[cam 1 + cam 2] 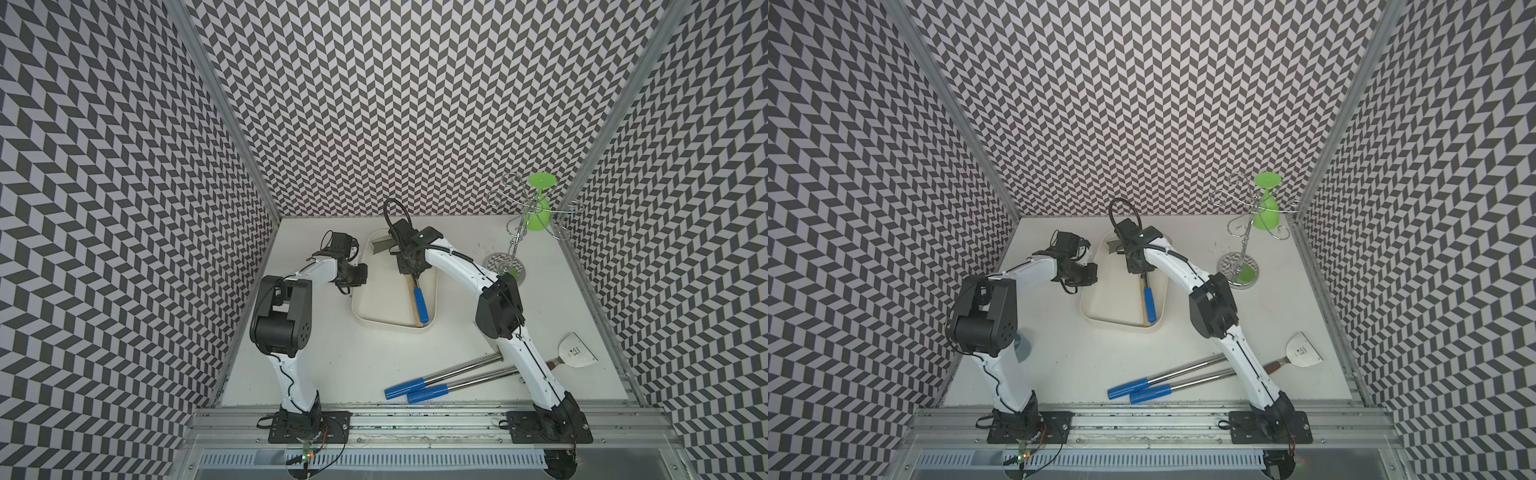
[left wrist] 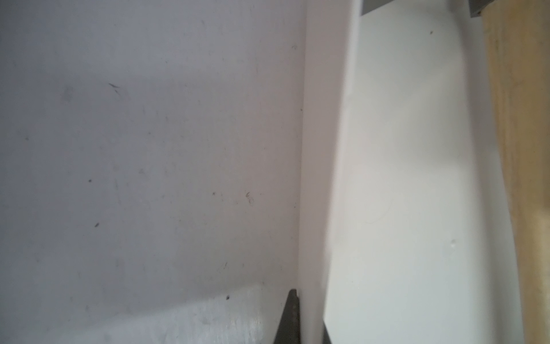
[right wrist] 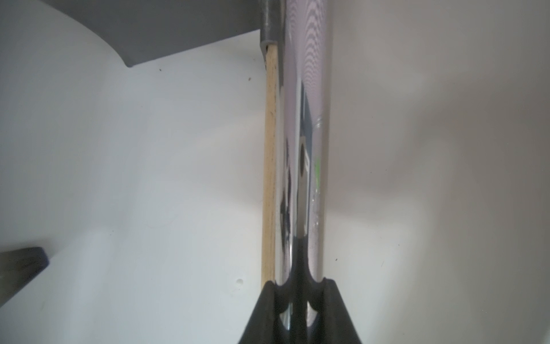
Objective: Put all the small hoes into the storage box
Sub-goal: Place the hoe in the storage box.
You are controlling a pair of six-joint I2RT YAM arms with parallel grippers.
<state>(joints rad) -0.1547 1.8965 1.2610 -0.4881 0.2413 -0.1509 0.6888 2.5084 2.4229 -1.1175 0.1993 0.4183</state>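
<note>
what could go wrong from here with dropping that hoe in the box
1. The small hoe in the right gripper sits right beside the wooden-handled hoe already in the storage box; released, it may land on it and rest crooked.
2. The left gripper is clamped on the box wall; pulling away before opening would likely drag the box.

Storage box (image 1: 380, 301) sits on table (image 1: 332, 365), centre-back. Small hoe (image 1: 420, 305) in it along right wall, 2nd hoe (image 3: 270, 149) just beside. Two long poles (image 1: 457, 376) lie front-right; scraper (image 1: 575, 353) right of them; rack (image 1: 513, 241) back-right.
</note>
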